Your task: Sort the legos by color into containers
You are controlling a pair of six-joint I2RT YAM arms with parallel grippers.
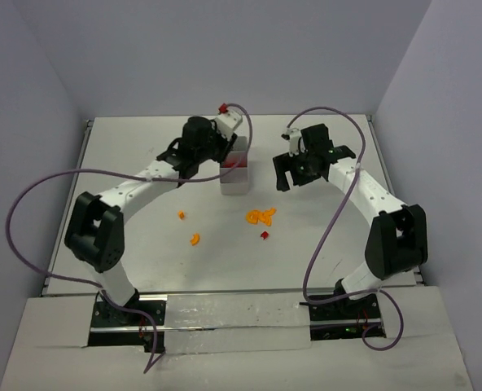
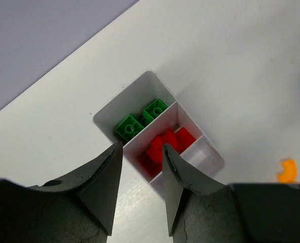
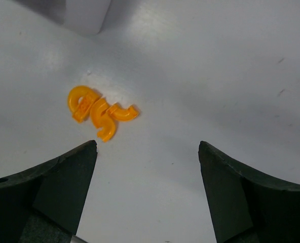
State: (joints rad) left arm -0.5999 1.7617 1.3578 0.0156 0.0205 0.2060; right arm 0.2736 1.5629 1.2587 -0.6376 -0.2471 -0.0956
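The white three-compartment tray (image 1: 234,181) stands mid-table. In the left wrist view its far compartment holds two green bricks (image 2: 140,120), the middle one holds several red pieces (image 2: 166,144), and the near one (image 2: 204,153) looks empty. My left gripper (image 2: 141,147) hovers over the tray's far-left side, open and empty; it also shows in the top view (image 1: 211,163). My right gripper (image 3: 147,147) is wide open and empty above the table, just short of four orange curved pieces (image 3: 102,114). It shows right of the tray in the top view (image 1: 294,177).
Two more orange pieces (image 1: 181,215) (image 1: 194,239) and one red piece (image 1: 265,235) lie loose in front of the tray, near the orange cluster (image 1: 261,216). One orange piece shows at the left wrist view's right edge (image 2: 287,171). Purple cables loop off both arms.
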